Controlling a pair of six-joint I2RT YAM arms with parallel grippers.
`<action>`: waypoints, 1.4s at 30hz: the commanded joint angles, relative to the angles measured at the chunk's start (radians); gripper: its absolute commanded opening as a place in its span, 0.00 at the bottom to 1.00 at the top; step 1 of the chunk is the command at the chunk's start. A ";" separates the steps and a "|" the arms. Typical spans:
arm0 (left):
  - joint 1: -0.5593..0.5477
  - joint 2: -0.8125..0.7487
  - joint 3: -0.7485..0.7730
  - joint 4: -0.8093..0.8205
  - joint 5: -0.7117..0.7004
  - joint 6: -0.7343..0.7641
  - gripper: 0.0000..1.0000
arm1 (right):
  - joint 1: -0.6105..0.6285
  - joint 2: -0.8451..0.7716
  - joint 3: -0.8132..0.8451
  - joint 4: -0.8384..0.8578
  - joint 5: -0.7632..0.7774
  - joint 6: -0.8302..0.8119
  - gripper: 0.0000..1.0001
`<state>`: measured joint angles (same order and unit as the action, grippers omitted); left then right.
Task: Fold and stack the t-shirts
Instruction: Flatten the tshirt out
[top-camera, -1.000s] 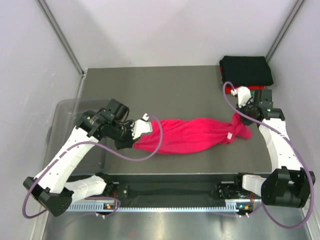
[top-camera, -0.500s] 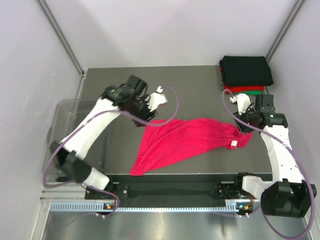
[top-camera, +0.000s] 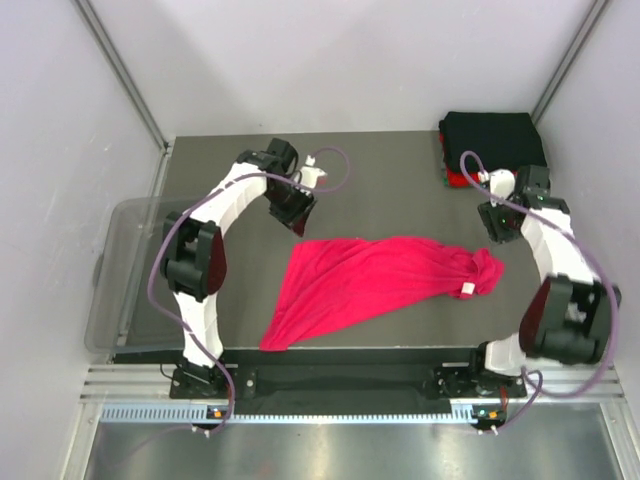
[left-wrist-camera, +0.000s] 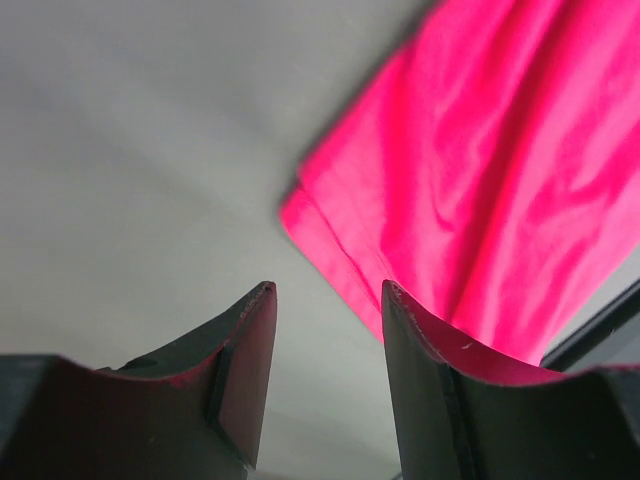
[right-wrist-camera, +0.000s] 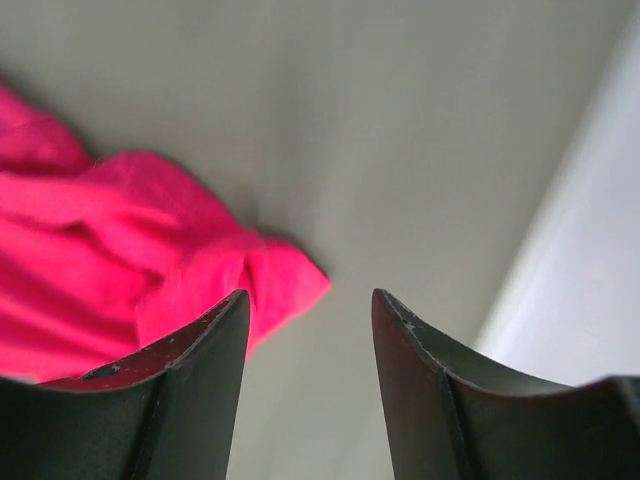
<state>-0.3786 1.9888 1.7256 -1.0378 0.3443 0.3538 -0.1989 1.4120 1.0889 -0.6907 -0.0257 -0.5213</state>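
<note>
One magenta-pink t-shirt (top-camera: 380, 280), loose and rumpled, mid-desk (top-camera: 380, 180), bunched at the right end beside one white neck label (top-camera: 466, 290). At the far right corner, one folded stack: black t-shirt (top-camera: 492, 140) on top, an edge of a red t-shirt (top-camera: 458, 180) beneath; any further layers too hidden to count. Two pincers, both partly open and empty: left pincer (left-wrist-camera: 325, 290) above the shirt's far left corner, right pincer (right-wrist-camera: 310, 295) above the bunched end. One clear bin (top-camera: 120, 280) off the left edge.
</note>
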 joint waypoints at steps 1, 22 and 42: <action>0.029 0.016 0.046 0.088 0.099 -0.058 0.51 | -0.019 0.140 0.095 -0.007 -0.091 0.041 0.52; 0.061 0.318 0.216 -0.051 0.277 -0.053 0.04 | -0.019 0.490 0.184 -0.294 -0.290 -0.034 0.15; 0.176 -0.200 0.327 -0.080 0.311 0.040 0.00 | -0.017 0.045 0.444 -0.185 -0.390 -0.009 0.00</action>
<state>-0.1860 1.8832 2.0575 -1.0763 0.5915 0.3260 -0.2127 1.5295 1.5562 -0.8757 -0.3721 -0.4984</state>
